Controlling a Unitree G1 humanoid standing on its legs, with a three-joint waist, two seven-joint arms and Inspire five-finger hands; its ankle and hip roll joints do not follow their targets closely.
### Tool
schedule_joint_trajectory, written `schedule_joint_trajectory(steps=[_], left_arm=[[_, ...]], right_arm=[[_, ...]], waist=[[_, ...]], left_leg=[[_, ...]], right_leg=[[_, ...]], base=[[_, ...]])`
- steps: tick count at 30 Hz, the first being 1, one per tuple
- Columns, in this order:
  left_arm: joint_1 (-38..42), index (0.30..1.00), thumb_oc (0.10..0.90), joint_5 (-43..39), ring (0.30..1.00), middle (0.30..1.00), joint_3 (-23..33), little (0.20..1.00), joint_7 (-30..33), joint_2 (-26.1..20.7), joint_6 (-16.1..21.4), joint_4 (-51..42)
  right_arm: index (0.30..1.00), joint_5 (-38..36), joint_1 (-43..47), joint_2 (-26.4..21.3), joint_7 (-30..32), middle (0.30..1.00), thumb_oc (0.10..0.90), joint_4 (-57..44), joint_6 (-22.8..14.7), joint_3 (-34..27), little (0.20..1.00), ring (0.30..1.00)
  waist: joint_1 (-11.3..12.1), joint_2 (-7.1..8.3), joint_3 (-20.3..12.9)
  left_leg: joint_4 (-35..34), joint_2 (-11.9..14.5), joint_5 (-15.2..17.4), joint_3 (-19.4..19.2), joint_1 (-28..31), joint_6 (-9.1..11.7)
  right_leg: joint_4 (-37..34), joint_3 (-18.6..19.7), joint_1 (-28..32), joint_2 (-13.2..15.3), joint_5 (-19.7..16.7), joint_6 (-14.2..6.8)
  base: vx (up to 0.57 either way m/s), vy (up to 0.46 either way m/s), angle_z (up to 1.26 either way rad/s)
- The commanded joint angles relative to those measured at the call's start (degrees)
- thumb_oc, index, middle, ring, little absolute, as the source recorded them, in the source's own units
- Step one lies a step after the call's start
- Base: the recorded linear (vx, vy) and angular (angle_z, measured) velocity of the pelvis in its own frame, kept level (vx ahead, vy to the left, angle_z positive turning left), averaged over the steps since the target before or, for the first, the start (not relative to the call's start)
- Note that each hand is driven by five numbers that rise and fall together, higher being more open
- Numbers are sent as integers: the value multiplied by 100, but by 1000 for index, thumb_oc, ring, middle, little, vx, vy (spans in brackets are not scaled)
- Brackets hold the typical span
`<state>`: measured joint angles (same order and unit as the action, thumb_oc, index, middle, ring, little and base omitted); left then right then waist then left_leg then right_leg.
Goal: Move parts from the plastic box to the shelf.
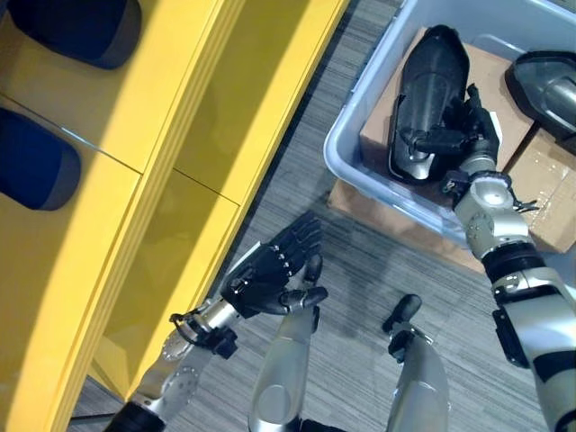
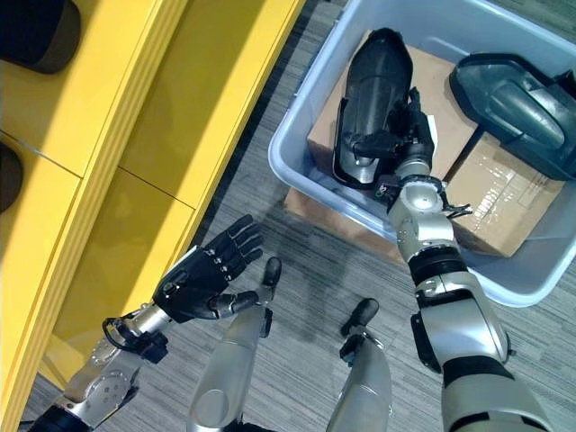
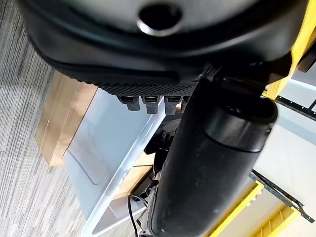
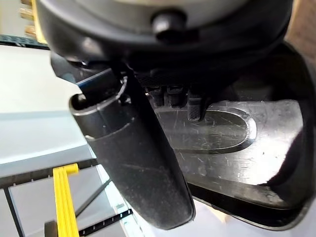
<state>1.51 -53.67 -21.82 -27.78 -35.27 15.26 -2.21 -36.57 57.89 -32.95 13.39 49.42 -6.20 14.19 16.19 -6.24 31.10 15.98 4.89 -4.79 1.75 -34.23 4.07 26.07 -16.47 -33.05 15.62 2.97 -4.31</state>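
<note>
While the left hand [image 1: 270, 270] hangs open by the shelf [image 1: 153, 153], the right hand [image 2: 396, 135] is open over the long part [image 2: 369, 90] in the box [image 2: 301, 171], its length running away from the robot.

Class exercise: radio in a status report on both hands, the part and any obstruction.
Right robot hand open at black part inside plastic box. Left robot hand open, idle beside yellow shelf. Nothing in the way.

Grey striped carpet floor [image 1: 360, 297], cardboard box [image 1: 387, 220] on floor
</note>
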Motion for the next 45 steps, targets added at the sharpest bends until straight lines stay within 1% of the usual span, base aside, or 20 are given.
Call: schedule_joint_trajectory(steps=[1, 4, 8, 10, 13, 18, 19, 22, 24, 26, 29, 30, 31, 34, 36, 38, 39, 41, 43, 45], left_arm=[[-14, 1000, 900, -62, 1000, 1000, -16, 1000, -166, -85, 487, -751], [1, 1000, 900, 8, 1000, 1000, -50, 1000, -112, -59, 458, -817], [18, 1000, 900, -39, 1000, 1000, -103, 1000, -71, -41, 517, -836], [16, 1000, 900, -50, 1000, 1000, -112, 1000, -70, -35, 498, -871], [-29, 1000, 900, -72, 1000, 1000, -123, 1000, -54, -81, 515, -922], [-19, 1000, 900, -43, 1000, 1000, -162, 1000, -40, -100, 517, -975], [6, 1000, 900, -38, 1000, 1000, -143, 1000, -39, -100, 520, -983], [-65, 1000, 900, -111, 1000, 1000, -56, 1000, -56, -155, 507, -1046], [-77, 1000, 900, -102, 1000, 1000, -21, 1000, -65, -165, 493, -1073], [-149, 1000, 900, -156, 1000, 1000, 38, 1000, -160, -178, 511, -1090], [-272, 1000, 900, -295, 1000, 1000, 167, 1000, -245, -234, 509, -1124], [-294, 1000, 900, -327, 1000, 1000, 183, 1000, -248, -245, 523, -1110], [-448, 1000, 900, -403, 1000, 1000, 345, 1000, -371, -250, 492, -1130], [-581, 1000, 900, -347, 1000, 1000, 470, 1000, -388, -265, 502, -1184], [-614, 1000, 900, -285, 1000, 1000, 572, 1000, -298, -288, 591, -1190], [-560, 1000, 900, -188, 1000, 1000, 566, 1000, -209, -335, 622, -1219], [-408, 1000, 900, -205, 1000, 1000, 550, 1000, -116, -392, 643, -1182], [-332, 1000, 900, -187, 1000, 1000, 539, 1000, -56, -410, 618, -1193], [-203, 1000, 900, -180, 1000, 1000, 520, 1000, 150, -439, 500, -1235], [-156, 1000, 900, -77, 1000, 1000, 529, 1000, 190, -370, 447, -1165]], right_arm=[[1000, 93, 516, -609, 398, 1000, 900, -687, -951, -85, 1000, 1000], [1000, 278, 430, -515, 463, 1000, 900, -1261, -736, -151, 1000, 1000], [1000, 410, 456, -472, 660, 1000, 900, -1495, -749, -138, 1000, 1000], [1000, 422, 479, -490, 845, 1000, 900, -1528, -889, -146, 1000, 1000], [1000, 209, 515, -516, 843, 1000, 900, -1673, -1030, -245, 1000, 1000], [1000, 606, 730, -466, 873, 1000, 900, -2157, -816, -149, 1000, 1000], [1000, 611, 761, -471, 874, 1000, 900, -2167, -819, -156, 1000, 1000], [1000, 1292, 729, -594, 809, 1000, 900, -2463, -594, -53, 1000, 1000], [1000, 1399, 716, -646, 667, 1000, 900, -2559, -455, 23, 1000, 1000], [1000, 2052, 676, -796, 370, 1000, 900, -2724, -399, 195, 1000, 1000], [1000, 2770, 535, -1138, 11, 1000, 900, -3212, -362, 419, 1000, 1000], [1000, 2712, 496, -1212, 43, 1000, 900, -3288, -442, 468, 1000, 1000], [1000, 2942, 73, -1559, -104, 1000, 900, -3751, -365, 468, 1000, 1000], [1000, 3359, -469, -1752, -73, 1000, 900, -4120, -464, 296, 1000, 1000], [1000, 4280, -1204, -1877, 224, 1000, 900, -4536, -540, 122, 1000, 1000], [1000, 4558, -1626, -1926, 317, 1000, 900, -4664, -583, 12, 1000, 1000], [1000, 4873, -1866, -2015, 462, 1000, 900, -4596, -666, 126, 1000, 1000], [1000, 4989, -1922, -2026, 670, 1000, 900, -4566, -624, 148, 1000, 1000], [1000, 4907, -1922, -1960, 805, 1000, 900, -4383, -712, 168, 1000, 1000], [1000, 5327, -1931, -1844, 869, 1000, 900, -4325, -747, 186, 1000, 1000]], waist=[[-17, -74, -130], [-94, -68, -130], [-153, -95, -130], [-169, -114, -130], [-195, -132, -130], [-223, -164, -130], [-217, -175, -130], [-257, -172, -130], [-265, -163, -130], [-286, -146, -130], [-346, -94, -130], [-359, -80, -130], [-440, 10, -130], [-511, 104, -130], [-639, 229, -130], [-740, 315, -130], [-823, 364, -130], [-844, 377, -130], [-860, 377, -130], [-852, 367, -130]], left_leg=[[-176, -428, 461, -236, 282, -437], [-156, -398, 474, -276, 306, -420], [-185, -372, 481, -348, 374, -404], [-225, -367, 467, -364, 406, -401], [-285, -366, 461, -380, 477, -396], [-416, -380, 426, -431, 633, -384], [-430, -354, 304, -465, 522, -413], [-476, -339, 299, -509, 633, -400], [-485, -333, 293, -520, 661, -393], [-487, -307, 301, -554, 720, -390], [-454, -271, 318, -586, 794, -380], [-454, -263, 320, -586, 814, -374], [-470, -226, 317, -609, 891, -360], [-536, -173, 294, -644, 933, -348], [-672, -108, 234, -692, 941, -340], [-719, -73, 220, -721, 906, -331], [-773, -42, 190, -767, 860, -320], [-791, -37, 179, -779, 844, -313], [-794, -39, 176, -777, 778, -304], [-797, -56, 167, -767, 742, -306]], right_leg=[[447, 2, 261, -803, 724, 249], [360, 70, 277, -800, 679, 227], [247, 126, 319, -811, 645, 219], [205, 150, 332, -810, 626, 217], [121, 178, 395, -817, 603, 205], [-42, 214, 518, -823, 552, 203], [-77, 142, 424, -832, 436, 252], [-196, 170, 516, -823, 381, 235], [-238, 172, 552, -819, 364, 232], [-297, 184, 616, -812, 341, 232], [-376, 198, 710, -803, 297, 222], [-402, 202, 736, -806, 287, 220], [-489, 223, 824, -828, 255, 201], [-597, 249, 869, -855, 209, 174], [-793, 296, 863, -918, 94, 115], [-896, 331, 818, -958, 26, 80], [-968, 359, 747, -979, -28, 57], [-995, 360, 732, -979, -41, 49], [-1003, 370, 667, -993, -42, 54], [-995, 347, 629, -992, -44, 60]], base=[[-8, -43, -2], [0, 0, 0], [-17, 19, -16], [-19, 23, -12], [-11, 0, -3], [-38, 2, -7], [-93, 20, -4], [-28, 5, -1], [-8, -3, -3], [-17, -11, -8], [-8, -9, -3], [-8, -39, -3], [-8, -45, -2], [-17, -55, -3], [-62, -98, -10], [-84, -106, -20], [-69, -67, -27], [-56, -38, -20], [-55, -14, -15], [-37, 1, -2]])
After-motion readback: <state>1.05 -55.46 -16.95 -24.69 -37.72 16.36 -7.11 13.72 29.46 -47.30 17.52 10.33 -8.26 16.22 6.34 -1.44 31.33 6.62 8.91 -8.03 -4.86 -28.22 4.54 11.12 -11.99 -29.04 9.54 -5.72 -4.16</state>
